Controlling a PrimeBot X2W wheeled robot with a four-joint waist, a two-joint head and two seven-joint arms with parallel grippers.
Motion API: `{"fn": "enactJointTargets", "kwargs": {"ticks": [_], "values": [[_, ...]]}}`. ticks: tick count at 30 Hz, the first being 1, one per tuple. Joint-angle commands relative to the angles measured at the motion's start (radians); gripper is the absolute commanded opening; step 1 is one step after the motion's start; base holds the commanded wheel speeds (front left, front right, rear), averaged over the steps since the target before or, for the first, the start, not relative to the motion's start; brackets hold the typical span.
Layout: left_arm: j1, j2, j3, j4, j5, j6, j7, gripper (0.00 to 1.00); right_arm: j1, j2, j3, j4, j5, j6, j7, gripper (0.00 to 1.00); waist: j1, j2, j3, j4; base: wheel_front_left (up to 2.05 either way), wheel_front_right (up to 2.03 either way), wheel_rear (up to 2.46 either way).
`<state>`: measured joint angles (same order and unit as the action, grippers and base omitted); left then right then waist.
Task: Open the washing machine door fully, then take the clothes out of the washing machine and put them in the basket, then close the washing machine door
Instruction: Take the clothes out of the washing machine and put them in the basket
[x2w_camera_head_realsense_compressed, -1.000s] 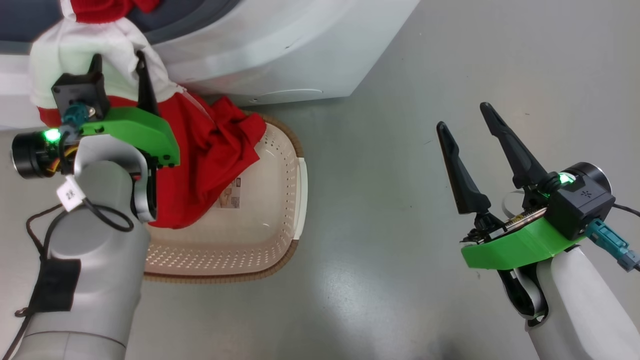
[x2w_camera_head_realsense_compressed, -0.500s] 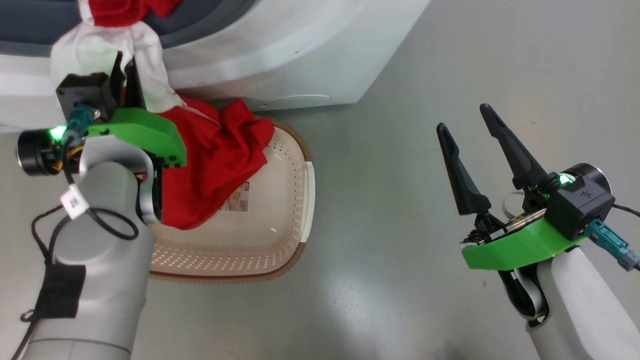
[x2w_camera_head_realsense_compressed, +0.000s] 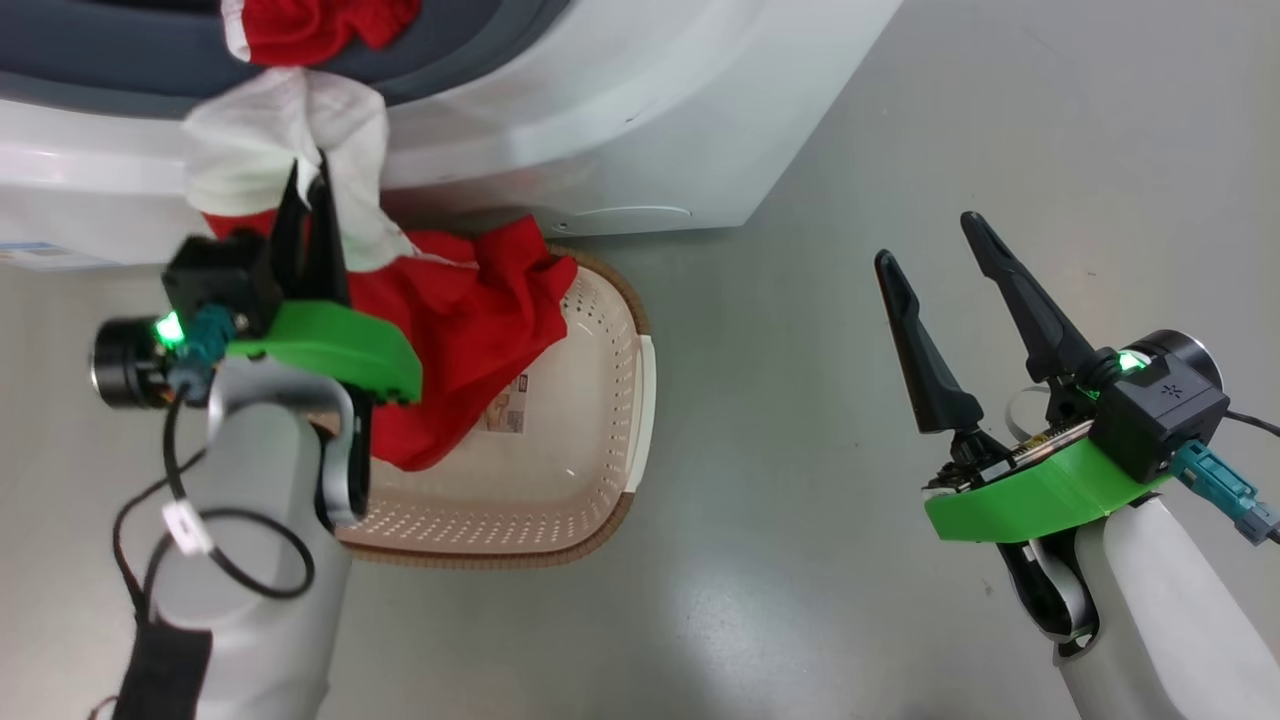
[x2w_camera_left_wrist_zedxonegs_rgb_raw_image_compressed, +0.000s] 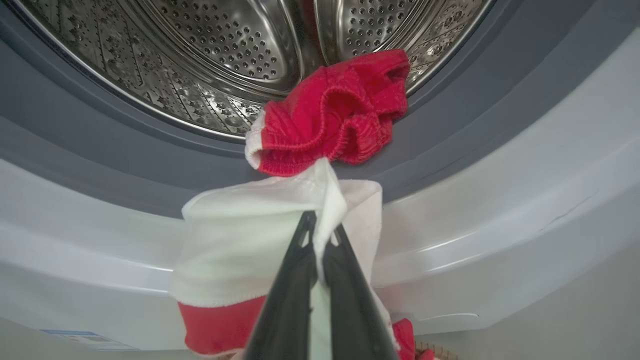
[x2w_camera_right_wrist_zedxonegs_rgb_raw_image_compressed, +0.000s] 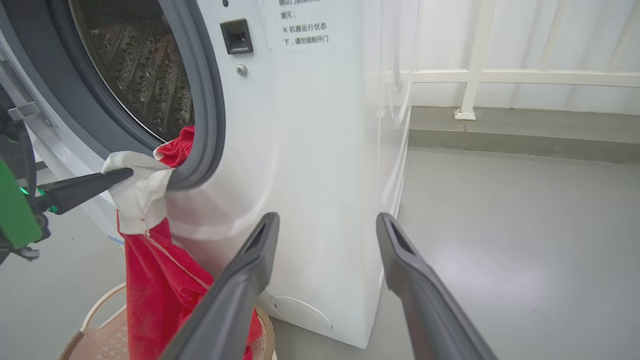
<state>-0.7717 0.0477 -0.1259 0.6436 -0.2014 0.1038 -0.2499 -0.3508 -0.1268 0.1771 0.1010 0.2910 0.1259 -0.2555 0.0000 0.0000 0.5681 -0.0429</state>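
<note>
Left wrist view, bottom centre: the left jaws are pinched shut on a white fold of the clothes (x2w_camera_left_wrist_zedxonegs_rgb_raw_image_compressed: 235, 250); a separate red bunch lies beyond, mid-frame, on the grey ring (x2w_camera_left_wrist_zedxonegs_rgb_raw_image_compressed: 125, 165) of the washing machine (x2w_camera_left_wrist_zedxonegs_rgb_raw_image_compressed: 500, 200). Head view, centre left, the red tail hangs into the basket (x2w_camera_head_realsense_compressed: 590, 400); lower right, the right jaws gape empty. Unloading is in hand, I judge: next, pull the held garment clear, then lower and release over the basket.

Only legible text: a printed notice (x2w_camera_right_wrist_zedxonegs_rgb_raw_image_compressed: 305, 34) on the washing machine (x2w_camera_right_wrist_zedxonegs_rgb_raw_image_compressed: 320, 165) front panel, right of the drum opening. It reads "※ 机器运行状态下,请勿强制开门". The line above is cropped and ends "熄灭". Paper label (x2w_camera_head_realsense_compressed: 507, 405) in the basket (x2w_camera_head_realsense_compressed: 646, 400) and the machine's blue sticker (x2w_camera_head_realsense_compressed: 40, 258): print too small to read.
</note>
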Motion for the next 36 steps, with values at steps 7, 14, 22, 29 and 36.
{"fn": "enactJointTargets", "kwargs": {"ticks": [7, 14, 22, 29, 36], "values": [[0.107, 0.017, -0.009, -0.124, -0.003, 0.007, 0.004, 0.00, 0.033, -0.003, 0.022, -0.020, 0.010, 0.005, -0.006, 1.00, 0.0000, 0.0000, -0.006, 0.000, 0.00, 0.00, 0.00], [0.188, 0.013, -0.039, -0.195, -0.012, 0.021, 0.068, 0.00, 0.031, 0.001, 0.020, -0.019, 0.013, 0.005, -0.006, 1.00, 0.0000, 0.0000, -0.001, -0.004, 0.00, 0.00, 0.00], [0.195, 0.016, -0.046, -0.053, -0.034, 0.015, 0.128, 0.00, 0.018, 0.004, 0.031, -0.016, 0.018, 0.005, -0.006, 1.00, 0.0000, 0.0000, 0.013, -0.017, 0.00, 0.00, 0.00], [0.090, 0.012, -0.060, 0.193, -0.058, -0.012, 0.147, 0.00, 0.007, 0.007, 0.037, -0.013, 0.023, 0.005, -0.006, 1.00, 0.0000, 0.0000, 0.032, -0.037, 0.00, 0.00, 0.00], [-0.023, 0.009, -0.067, 0.428, -0.079, -0.037, 0.151, 0.00, -0.007, 0.015, 0.043, -0.014, 0.028, 0.005, -0.006, 1.00, 0.0000, 0.0000, 0.052, -0.061, 0.00, 0.00, 0.00]]}}
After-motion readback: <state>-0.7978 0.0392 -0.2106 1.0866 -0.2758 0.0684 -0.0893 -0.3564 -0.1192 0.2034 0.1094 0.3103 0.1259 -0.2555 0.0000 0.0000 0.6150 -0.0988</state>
